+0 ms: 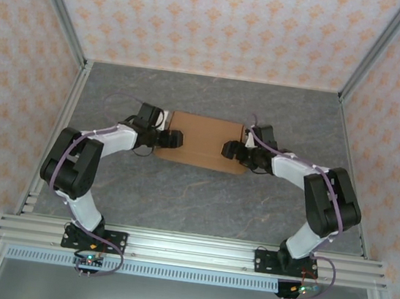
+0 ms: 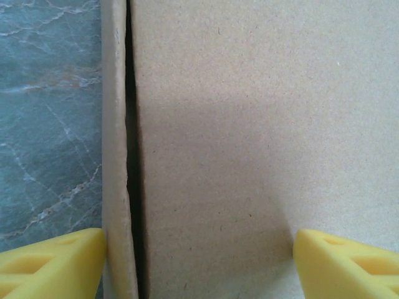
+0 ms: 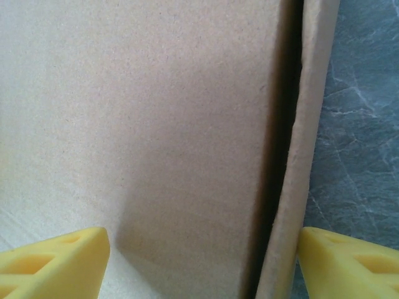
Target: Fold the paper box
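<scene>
Both sets of jaws stand wide, holding nothing. Left gripper (image 1: 177, 139) straddles one end of the box (image 1: 203, 137), right gripper (image 1: 227, 150) the other. The box lies flat on the table (image 1: 200, 201), between and beneath them, with their outer fingers (image 2: 50, 265) just past its walls.

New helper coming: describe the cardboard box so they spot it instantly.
On the grey table, past its middle, lies the box, flat and rectangular, the left fingers and the right fingers at its two ends. Brown cardboard sets it apart from the grey top and white and black arms.
</scene>
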You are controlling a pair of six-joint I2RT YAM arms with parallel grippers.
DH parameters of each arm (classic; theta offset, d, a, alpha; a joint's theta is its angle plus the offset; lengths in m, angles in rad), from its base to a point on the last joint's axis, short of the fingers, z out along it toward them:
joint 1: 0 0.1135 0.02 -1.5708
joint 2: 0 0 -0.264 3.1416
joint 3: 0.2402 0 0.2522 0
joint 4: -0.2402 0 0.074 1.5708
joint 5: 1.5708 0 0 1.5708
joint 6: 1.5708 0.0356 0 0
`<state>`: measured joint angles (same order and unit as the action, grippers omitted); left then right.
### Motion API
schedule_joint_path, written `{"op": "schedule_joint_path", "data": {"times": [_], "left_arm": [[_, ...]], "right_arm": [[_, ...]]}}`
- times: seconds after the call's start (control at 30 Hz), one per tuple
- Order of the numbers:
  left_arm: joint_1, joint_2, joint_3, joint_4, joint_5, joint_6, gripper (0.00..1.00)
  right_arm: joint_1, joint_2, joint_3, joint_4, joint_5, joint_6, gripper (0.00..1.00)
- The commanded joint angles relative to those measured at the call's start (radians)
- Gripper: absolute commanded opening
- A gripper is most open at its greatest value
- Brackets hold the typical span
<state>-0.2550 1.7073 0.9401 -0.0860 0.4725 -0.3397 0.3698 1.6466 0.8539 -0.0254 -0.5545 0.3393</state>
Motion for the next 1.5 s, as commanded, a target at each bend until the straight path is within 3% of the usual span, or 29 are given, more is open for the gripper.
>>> {"op": "schedule_joint_path", "data": {"times": [0.0, 0.17, 0.47, 0.73, 0.97, 1.27, 1.47], "left_arm": [[-0.009, -0.075, -0.028, -0.013, 0.043, -0.005, 0.77], [-0.009, -0.126, -0.039, -0.040, 0.104, 0.001, 0.75], [-0.025, -0.267, -0.067, -0.093, 0.091, -0.016, 0.74], [-0.044, -0.286, -0.072, -0.171, 0.021, 0.039, 0.75], [-0.066, -0.250, -0.100, -0.125, 0.022, 0.027, 0.76], [-0.095, -0.101, -0.076, -0.077, -0.066, 0.020, 0.77], [-0.103, -0.150, -0.097, -0.089, -0.202, 0.043, 0.82]], "right_arm": [[0.003, -0.066, 0.019, -0.002, -0.052, -0.029, 0.80], [0.003, -0.125, 0.041, -0.081, -0.109, -0.099, 0.80], [-0.005, -0.203, 0.089, -0.185, -0.139, -0.162, 0.79], [-0.021, -0.131, 0.153, -0.267, -0.167, -0.161, 0.79], [-0.060, -0.061, 0.203, -0.255, -0.254, -0.098, 0.78], [-0.089, 0.073, 0.231, -0.240, -0.202, -0.094, 0.76], [-0.102, 0.085, 0.238, -0.282, -0.081, -0.140, 0.76]]}}
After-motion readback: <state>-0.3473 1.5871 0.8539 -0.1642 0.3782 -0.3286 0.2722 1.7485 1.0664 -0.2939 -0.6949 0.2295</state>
